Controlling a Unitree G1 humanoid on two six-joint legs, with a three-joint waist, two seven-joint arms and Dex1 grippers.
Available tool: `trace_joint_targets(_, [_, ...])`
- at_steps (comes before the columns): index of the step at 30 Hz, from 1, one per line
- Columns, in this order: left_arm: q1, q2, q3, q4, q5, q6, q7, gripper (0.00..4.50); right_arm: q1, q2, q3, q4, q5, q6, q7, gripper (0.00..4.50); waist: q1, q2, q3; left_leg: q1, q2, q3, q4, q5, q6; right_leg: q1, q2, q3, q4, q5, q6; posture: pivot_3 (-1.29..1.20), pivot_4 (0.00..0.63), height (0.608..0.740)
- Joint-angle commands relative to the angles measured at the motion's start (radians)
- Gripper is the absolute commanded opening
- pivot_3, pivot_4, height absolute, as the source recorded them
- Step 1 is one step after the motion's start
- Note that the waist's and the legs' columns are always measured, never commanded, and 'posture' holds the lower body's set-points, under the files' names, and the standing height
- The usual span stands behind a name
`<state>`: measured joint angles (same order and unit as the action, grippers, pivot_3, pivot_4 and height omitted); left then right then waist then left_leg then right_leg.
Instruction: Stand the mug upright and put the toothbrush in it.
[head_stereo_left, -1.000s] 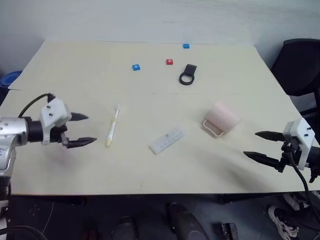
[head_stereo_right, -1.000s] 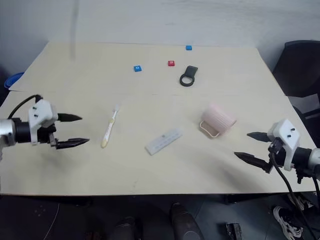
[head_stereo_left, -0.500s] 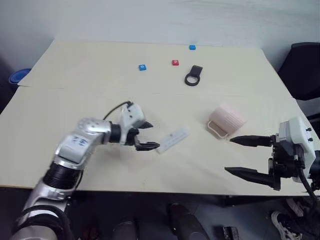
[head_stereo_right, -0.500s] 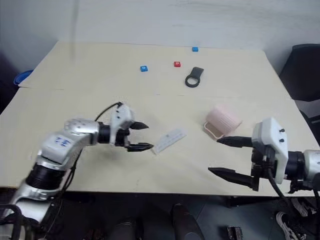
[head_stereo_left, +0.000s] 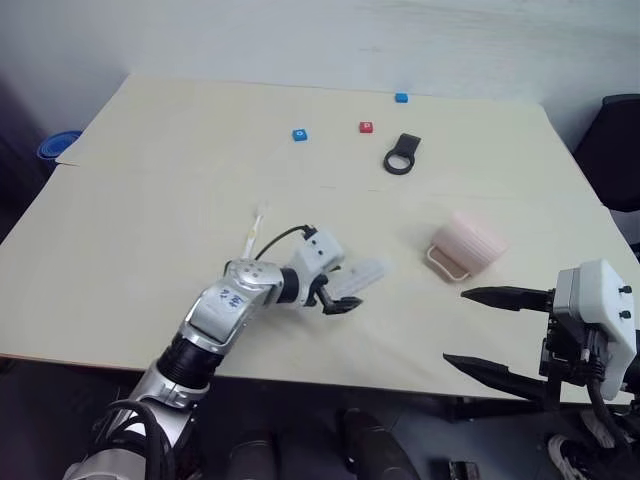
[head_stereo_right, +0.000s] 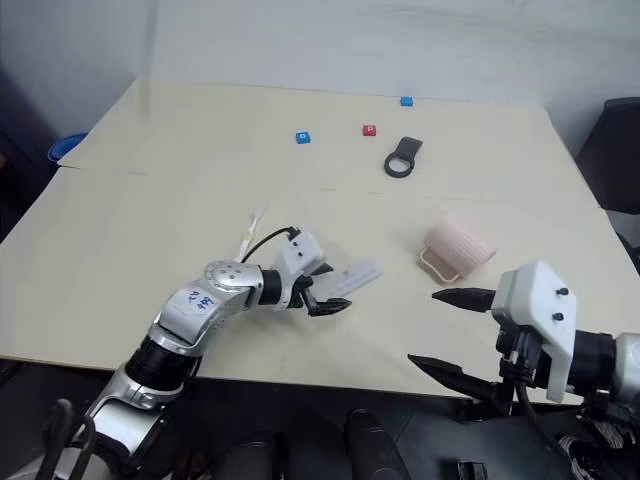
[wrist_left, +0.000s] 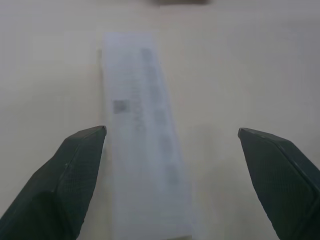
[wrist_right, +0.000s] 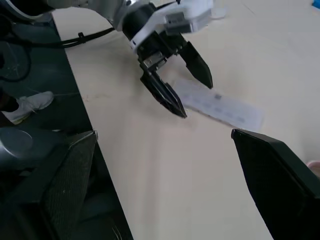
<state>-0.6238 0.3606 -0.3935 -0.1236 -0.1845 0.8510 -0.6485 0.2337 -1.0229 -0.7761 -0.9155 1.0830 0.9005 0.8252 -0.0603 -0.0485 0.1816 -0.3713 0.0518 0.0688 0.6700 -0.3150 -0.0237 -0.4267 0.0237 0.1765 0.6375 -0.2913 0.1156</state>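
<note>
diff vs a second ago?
Left tool swung in from the table's left side, past the toothbrush, to the white case, open, holding nothing. Right tool moved inward over the table, open. Mug, toothbrush and case unmoved.

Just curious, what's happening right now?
Both grippers open: left gripper at white case, right gripper empty. Mug on its side. Toothbrush untouched.

light: even, bright, soft shadows | glare: none | blur: left wrist view soft, unfocused
</note>
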Motion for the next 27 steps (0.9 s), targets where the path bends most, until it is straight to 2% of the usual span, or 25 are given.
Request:
trace_joint_targets(1, [-0.029,-0.033,-0.023,0.086,0.049,-0.008,0.033,4.48,0.002,-0.002,-0.030,-0.010,0.029,-0.010,-0.044,4.50,0.002,0.000,0.000,0.000,0.000,0.000,0.000,0.000,0.000,0.000,0.000,0.000,0.000,0.000,0.000,0.00,0.150,0.740])
trace_joint_targets(5, [-0.047,-0.047,-0.007,0.098,0.049,0.031,0.040,4.48,0.011,-0.006,-0.040,-0.012,0.051,-0.019,-0.062,4.50,0.004,-0.001,-0.001,0.000,-0.002,-0.003,0.000,0.001,0.001,0.001,-0.001,-0.001,0.000,0.000,0.000,0.00,0.150,0.740])
trace_joint_targets(8, [-0.045,-0.019,-0.022,0.081,0.067,0.003,0.022,4.48,0.011,-0.007,-0.039,-0.014,0.057,-0.030,-0.071,4.50,0.002,-0.001,-0.001,0.000,-0.001,-0.003,0.000,0.001,0.001,0.002,-0.001,-0.001,0.000,0.000,0.000,0.00,0.150,0.740])
trace_joint_targets(9, [-0.043,-0.019,-0.019,0.079,0.070,-0.005,0.024,4.11,0.011,-0.007,-0.036,-0.013,0.052,-0.034,-0.075,4.50,0.002,-0.001,-0.001,0.001,-0.001,-0.003,0.000,0.001,0.001,0.002,-0.001,-0.001,0.000,0.000,0.000,0.00,0.150,0.740])
trace_joint_targets(10, [-0.043,-0.019,-0.015,0.077,0.069,-0.006,0.025,4.02,0.008,-0.005,-0.027,-0.008,0.037,-0.040,-0.080,4.50,0.001,-0.001,-0.001,0.001,-0.001,-0.003,-0.001,0.001,0.001,0.002,0.000,-0.001,0.000,0.000,0.000,0.00,0.150,0.740])
trace_joint_targets(17, [-0.038,-0.005,0.010,0.053,0.075,-0.010,0.017,2.15,-0.008,-0.004,0.033,0.023,-0.022,-0.080,-0.089,4.50,0.002,-0.001,-0.001,0.000,-0.001,-0.004,-0.002,0.001,0.001,0.001,-0.001,-0.001,-0.001,-0.001,0.000,0.00,0.150,0.740])
trace_joint_targets(18, [-0.036,0.001,0.015,0.049,0.073,-0.010,0.014,2.00,-0.010,-0.004,0.043,0.028,-0.033,-0.086,-0.087,4.50,0.002,-0.001,-0.001,0.000,-0.001,-0.004,-0.002,0.001,0.001,0.001,-0.001,-0.001,-0.001,-0.001,0.000,0.00,0.150,0.740])
trace_joint_targets(23, [-0.026,0.029,0.064,0.002,0.059,0.004,0.016,2.00,-0.016,0.007,0.078,0.061,0.021,-0.070,-0.088,4.50,0.003,-0.001,-0.001,0.000,-0.001,-0.004,-0.002,0.001,0.001,0.001,-0.001,-0.001,0.000,-0.001,0.000,0.00,0.150,0.740])
trace_joint_targets(27, [-0.032,0.050,0.215,-0.042,-0.020,0.016,0.003,2.00,-0.028,0.000,0.180,0.057,-0.041,-0.099,-0.079,4.50,0.001,-0.001,0.000,0.000,-0.001,-0.004,-0.002,0.001,0.001,0.001,-0.001,-0.001,0.000,-0.001,0.000,0.00,0.150,0.740])
